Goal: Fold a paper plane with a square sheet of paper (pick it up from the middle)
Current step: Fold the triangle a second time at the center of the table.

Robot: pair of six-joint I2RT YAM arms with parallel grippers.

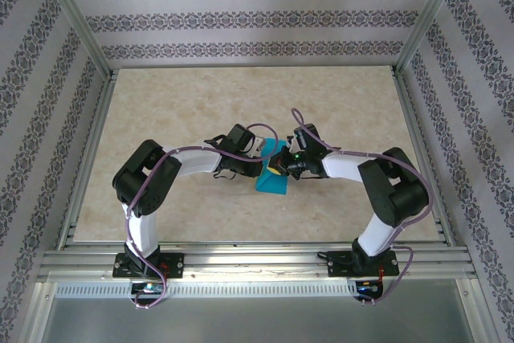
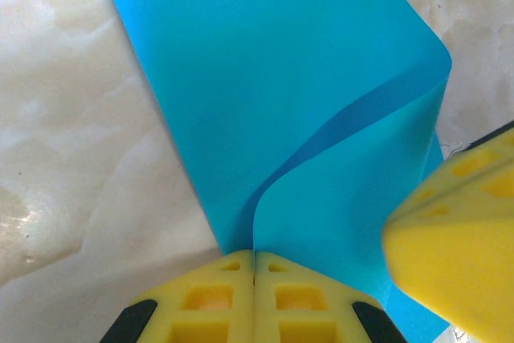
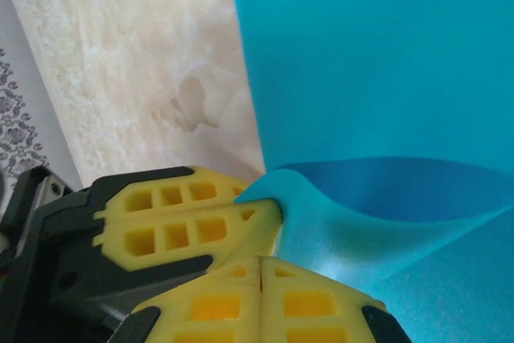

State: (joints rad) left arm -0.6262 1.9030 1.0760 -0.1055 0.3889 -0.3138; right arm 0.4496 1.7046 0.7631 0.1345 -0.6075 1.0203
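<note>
The square sheet of paper (image 1: 274, 183) is teal-blue and lies on the table between the two arms, with one part lifted off the surface. In the left wrist view its raised flap (image 2: 345, 190) curls up and its edge runs straight into the closed seam of my left gripper (image 2: 254, 256). The right wrist view shows that left gripper (image 3: 269, 201) pinching a corner of the sheet (image 3: 361, 62). My right gripper (image 3: 263, 261) is shut right beside it, touching the flap, and no paper shows in its seam. From above, both grippers (image 1: 263, 168) (image 1: 283, 168) meet over the sheet's middle.
The tabletop (image 1: 193, 102) is beige marble-patterned. Aluminium rails (image 1: 257, 261) run along its near edge and sides, and patterned walls (image 1: 257, 18) close in the back and flanks. The right gripper's yellow fingers (image 2: 458, 247) crowd the left wrist view.
</note>
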